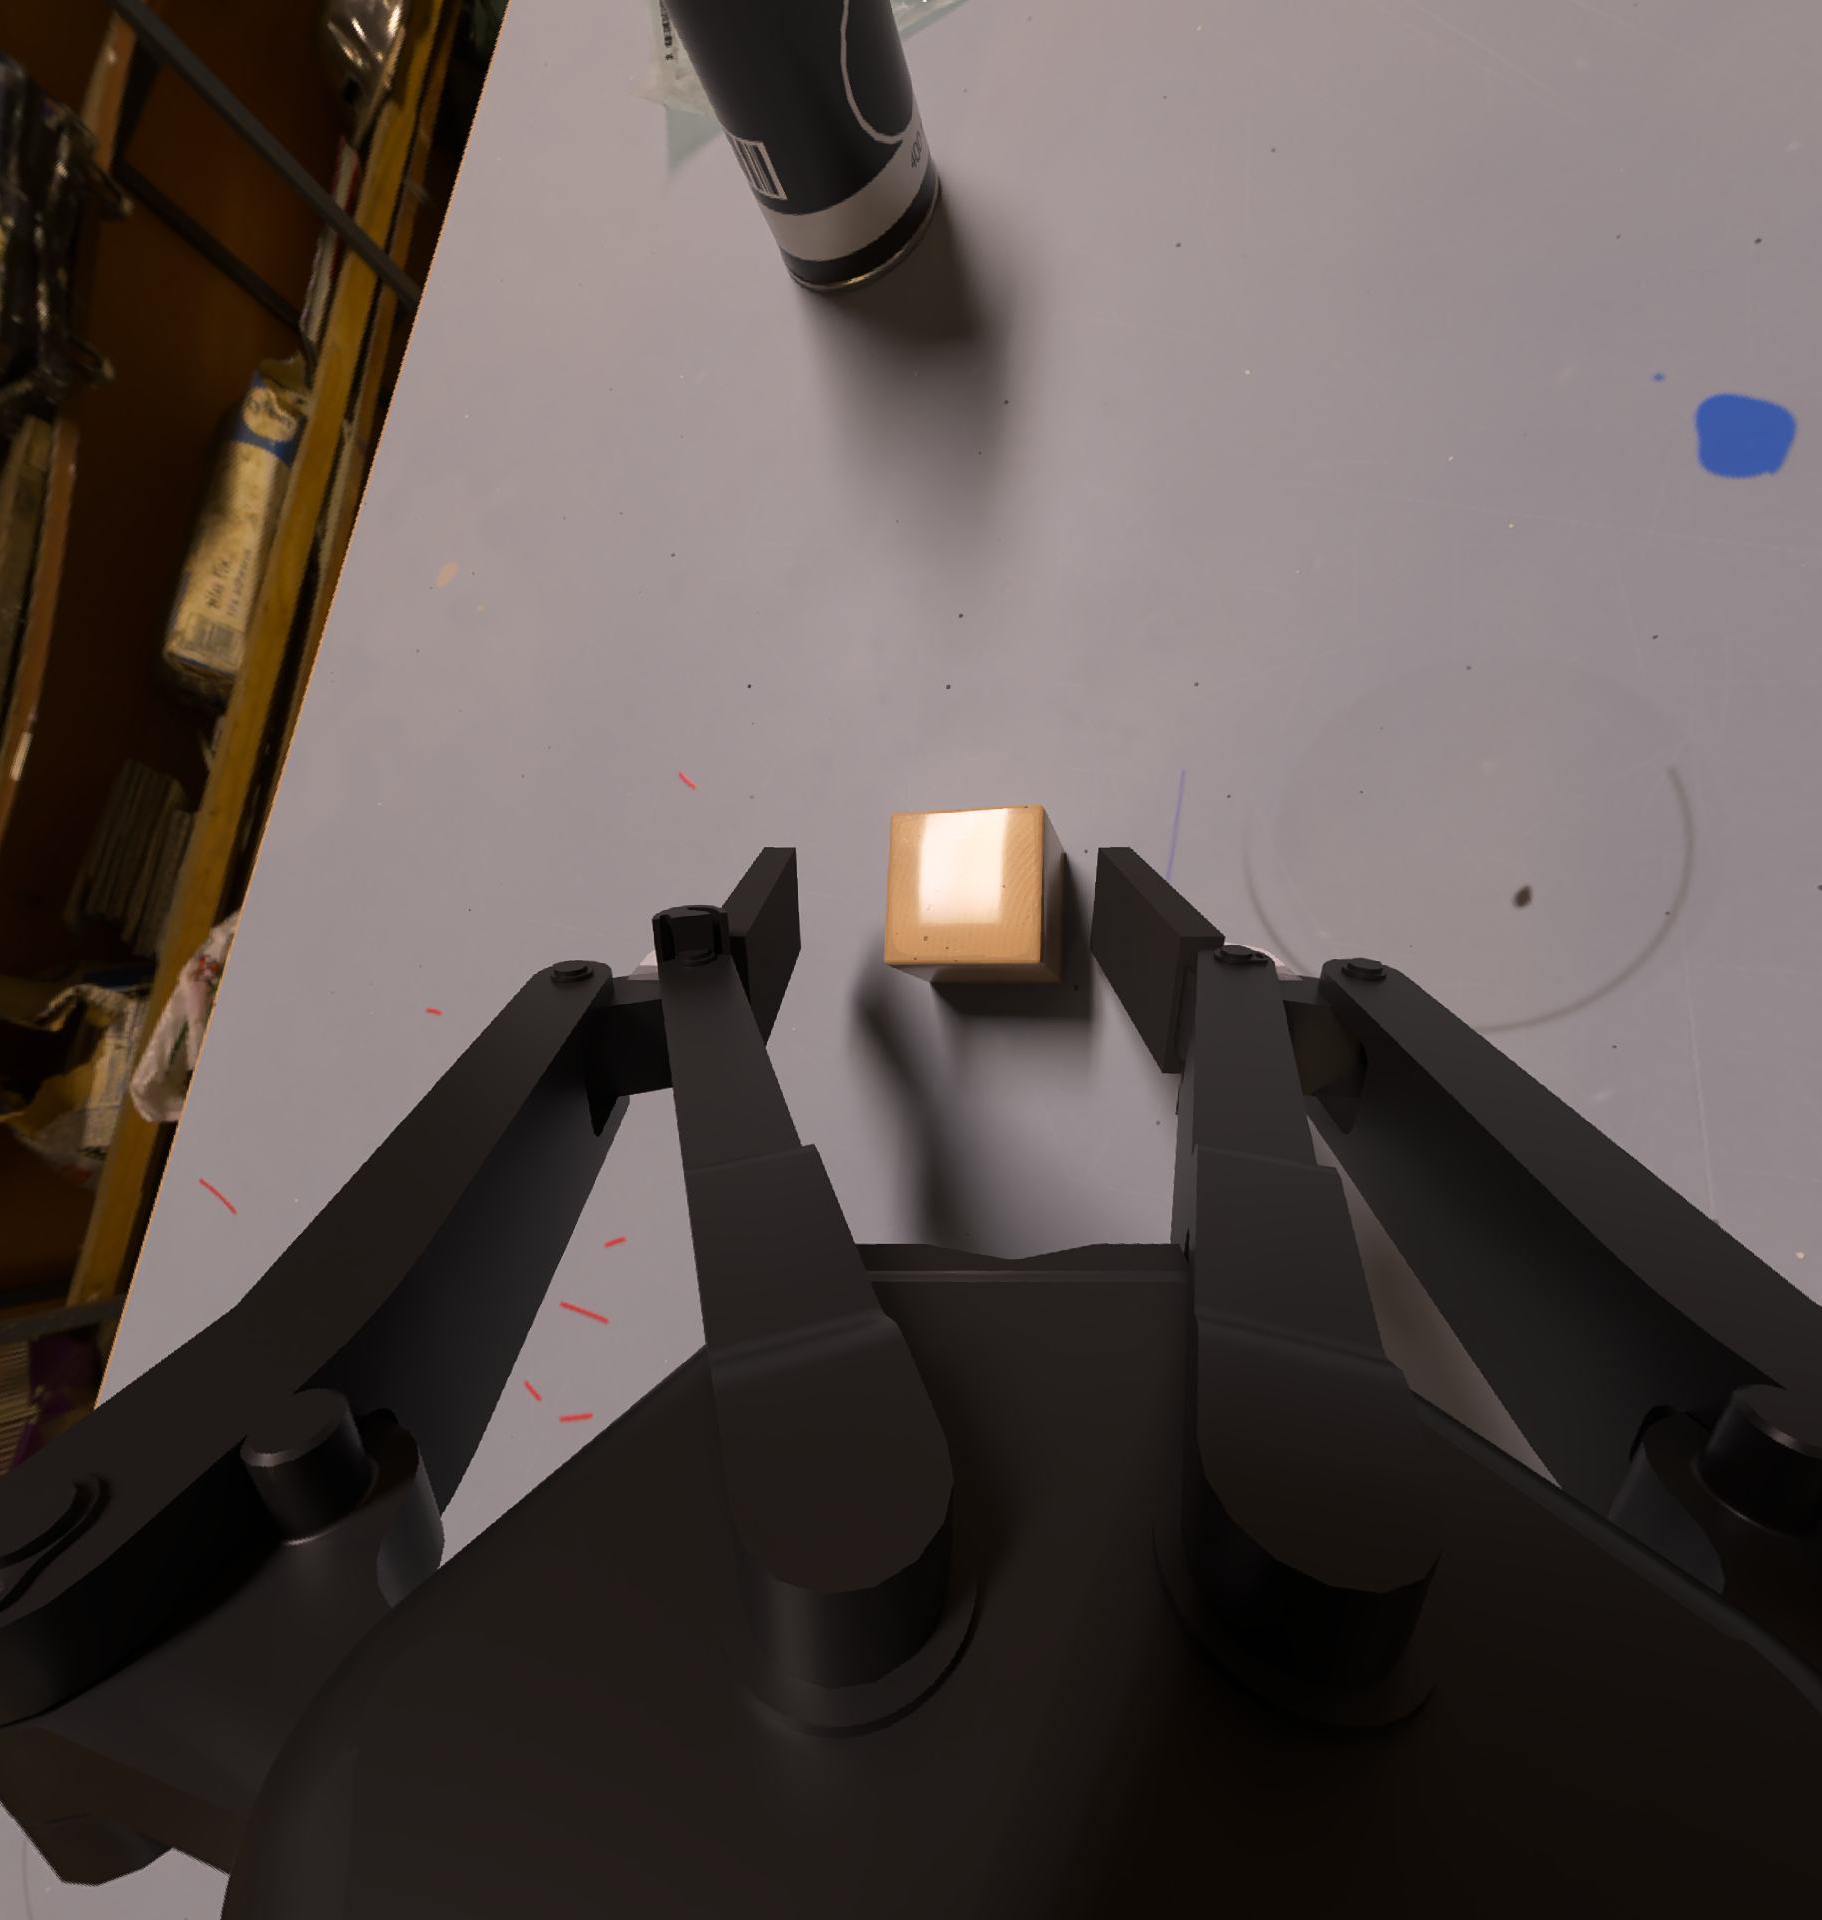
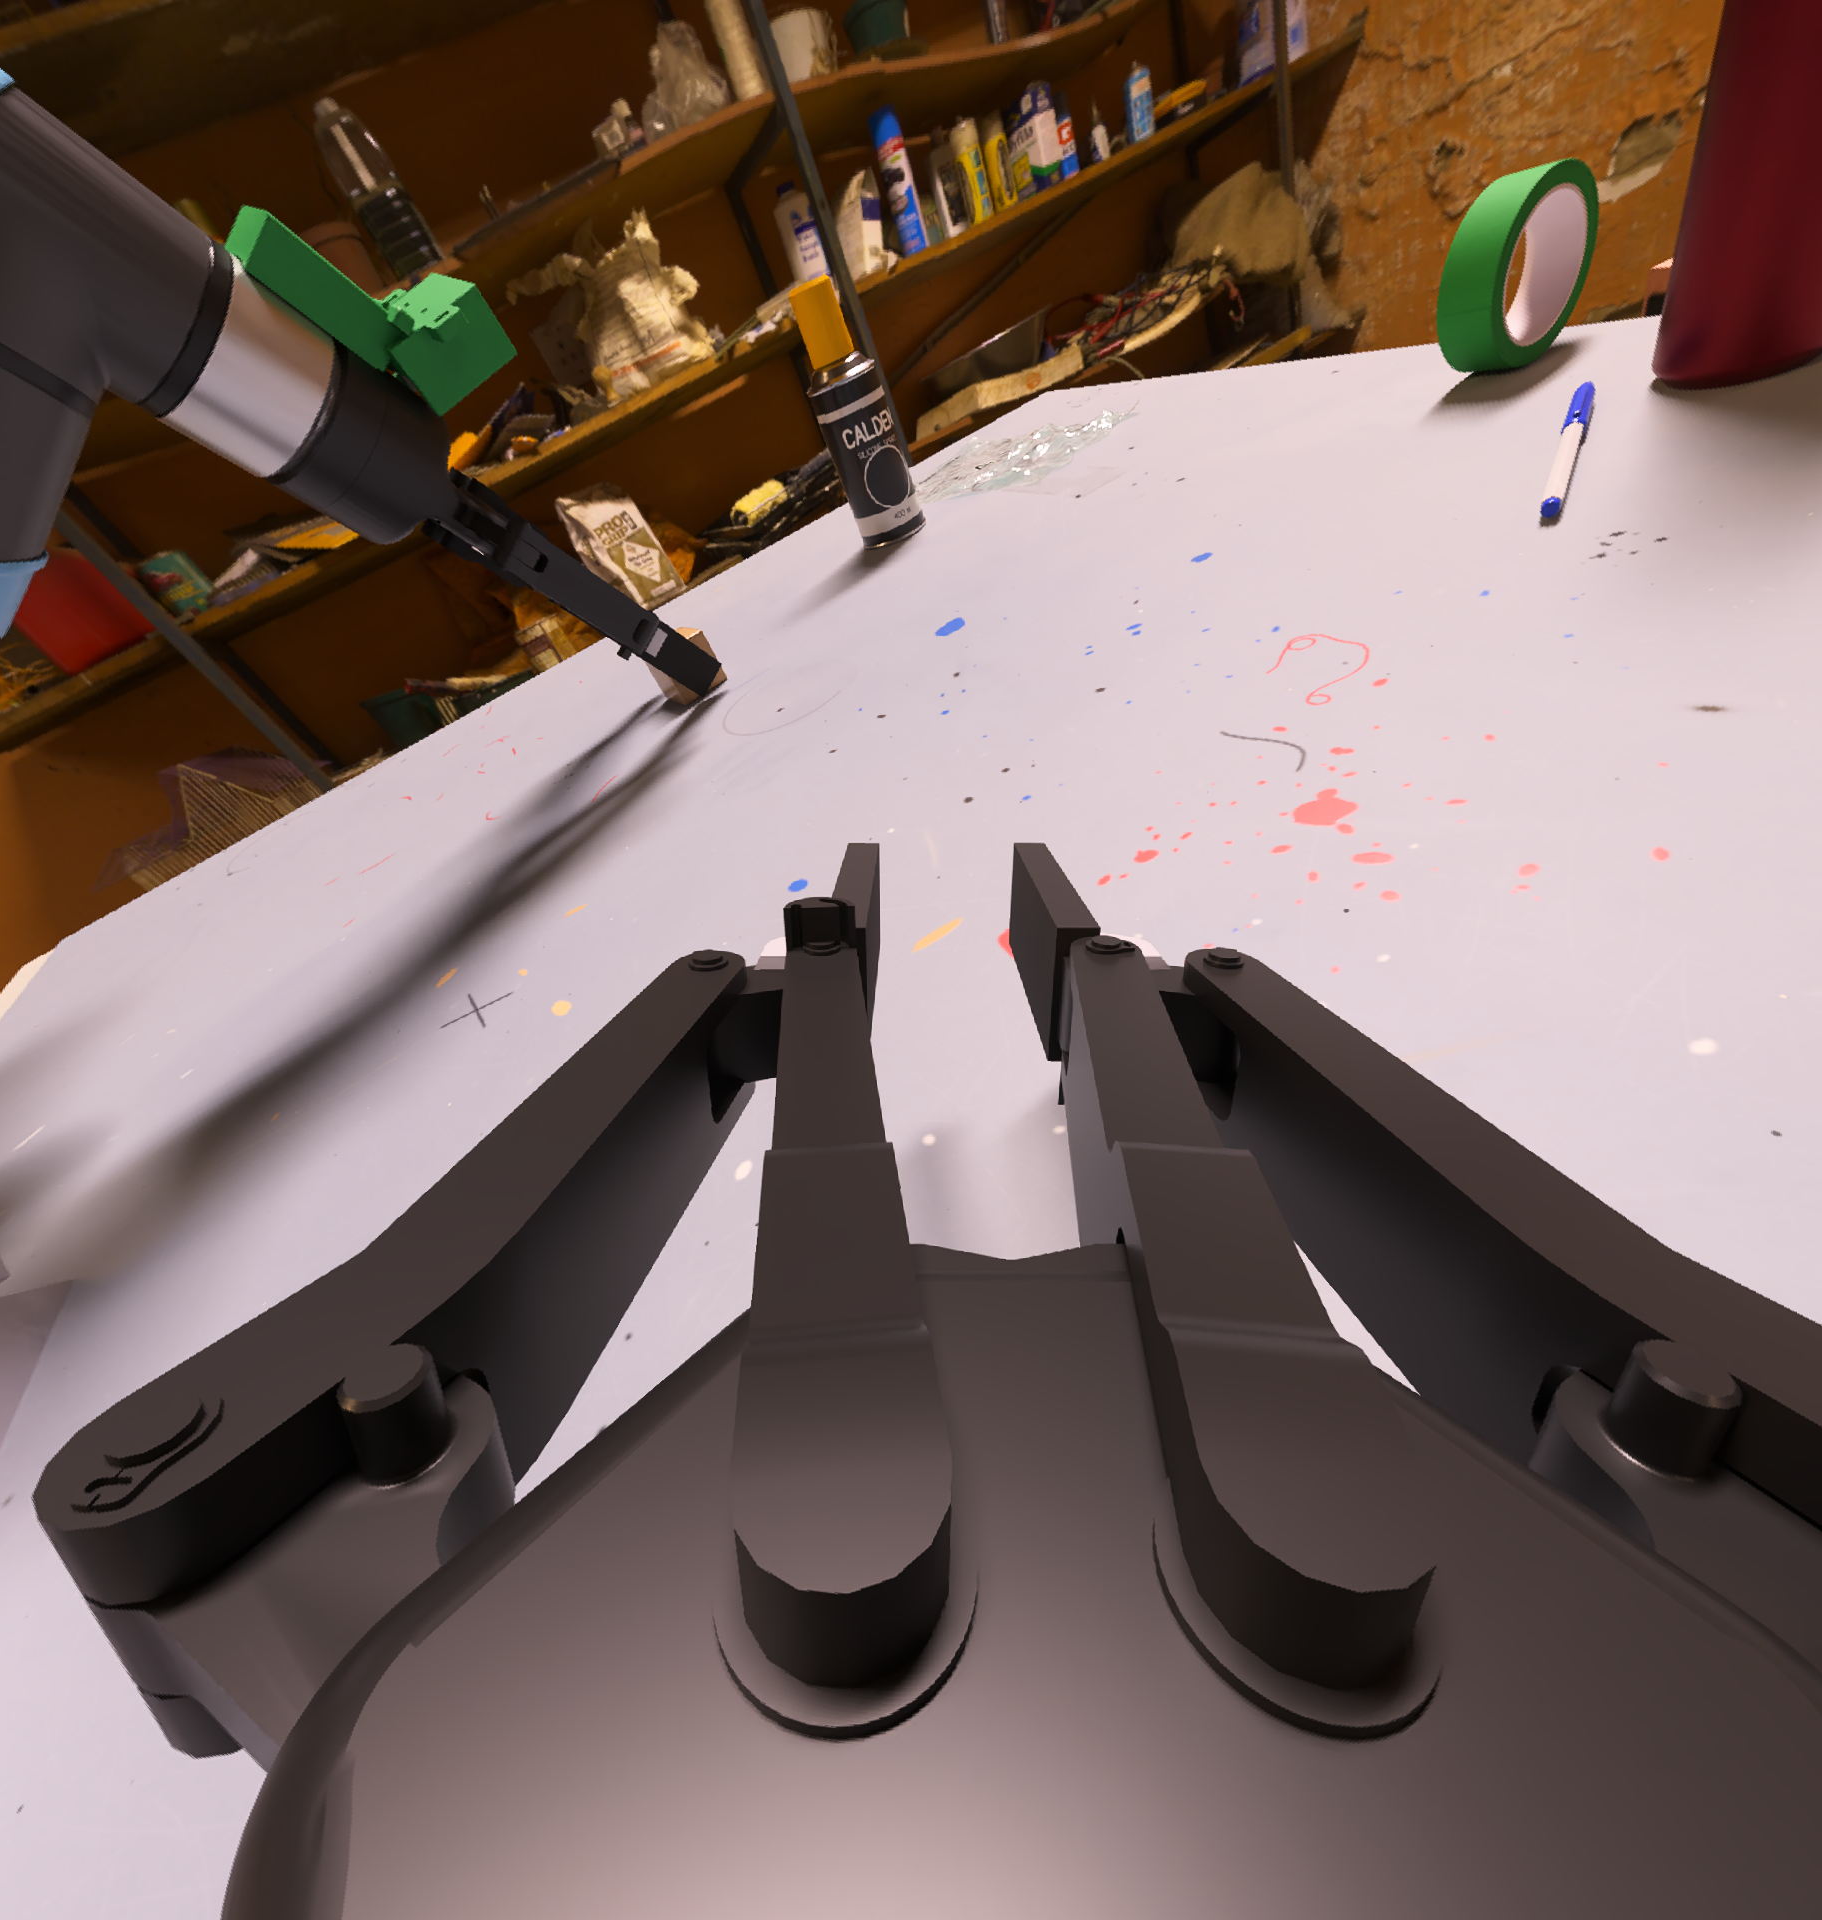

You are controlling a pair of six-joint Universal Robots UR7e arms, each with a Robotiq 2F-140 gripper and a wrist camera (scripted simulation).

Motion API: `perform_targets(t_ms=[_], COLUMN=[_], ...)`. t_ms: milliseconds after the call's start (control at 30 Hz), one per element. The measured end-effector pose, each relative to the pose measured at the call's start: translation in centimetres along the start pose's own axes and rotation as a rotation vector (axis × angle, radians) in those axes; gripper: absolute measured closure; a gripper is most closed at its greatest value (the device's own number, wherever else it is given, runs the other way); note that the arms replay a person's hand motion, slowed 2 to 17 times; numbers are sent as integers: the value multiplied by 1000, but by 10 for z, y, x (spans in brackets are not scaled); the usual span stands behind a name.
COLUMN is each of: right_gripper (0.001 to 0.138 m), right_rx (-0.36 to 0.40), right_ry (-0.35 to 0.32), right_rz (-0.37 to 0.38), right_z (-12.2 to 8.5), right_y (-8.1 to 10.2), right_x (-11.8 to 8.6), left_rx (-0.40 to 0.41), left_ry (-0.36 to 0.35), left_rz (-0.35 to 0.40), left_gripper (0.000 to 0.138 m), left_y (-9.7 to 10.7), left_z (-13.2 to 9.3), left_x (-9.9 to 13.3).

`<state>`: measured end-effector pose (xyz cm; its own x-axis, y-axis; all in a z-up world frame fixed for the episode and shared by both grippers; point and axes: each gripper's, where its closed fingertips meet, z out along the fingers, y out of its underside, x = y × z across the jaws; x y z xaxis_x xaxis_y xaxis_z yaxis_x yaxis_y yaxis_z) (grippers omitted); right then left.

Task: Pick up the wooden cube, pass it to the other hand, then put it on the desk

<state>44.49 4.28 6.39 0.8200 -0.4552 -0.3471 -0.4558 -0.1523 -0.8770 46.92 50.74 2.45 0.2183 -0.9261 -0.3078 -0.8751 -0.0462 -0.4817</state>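
Note:
The wooden cube (image 1: 967, 894) rests on the grey, paint-flecked desk (image 1: 1302, 582). My left gripper (image 1: 946, 873) is open and low over the desk, one finger on each side of the cube. The right pad (image 1: 1135, 935) is very near the cube's side, and the left pad (image 1: 767, 920) stands farther off. In the right wrist view the left arm reaches down to the cube (image 2: 693, 681) at the desk's far left. My right gripper (image 2: 943, 862) hovers above the middle of the desk (image 2: 1094, 644), its fingers a narrow gap apart and empty.
A dark spray can (image 1: 834, 145) stands beyond the cube, and it also shows in the right wrist view (image 2: 867, 447). A green tape roll (image 2: 1515, 265), a blue-and-white pen (image 2: 1565, 452) and a dark red cylinder (image 2: 1769, 187) sit far right. The desk edge and cluttered shelves (image 1: 107, 623) lie to the left.

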Motion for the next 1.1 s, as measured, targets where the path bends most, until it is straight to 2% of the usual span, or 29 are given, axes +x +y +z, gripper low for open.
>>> perform_targets(t_ms=[467, 833, 1100], right_gripper=[105, 105, 105], right_rx=[-1, -2, -3], right_ry=[-6, -12, -15], right_rz=[7, 14, 18], right_z=[0, 1, 1], right_y=[0, 1, 1], right_x=[0, -1, -2], left_rx=[-28, -36, -38], left_ry=[6, 31, 31], left_rz=[13, 22, 28], left_gripper=[64, 80, 86], left_y=[3, 4, 5], left_z=[2, 1, 1], left_x=[2, 7, 5])
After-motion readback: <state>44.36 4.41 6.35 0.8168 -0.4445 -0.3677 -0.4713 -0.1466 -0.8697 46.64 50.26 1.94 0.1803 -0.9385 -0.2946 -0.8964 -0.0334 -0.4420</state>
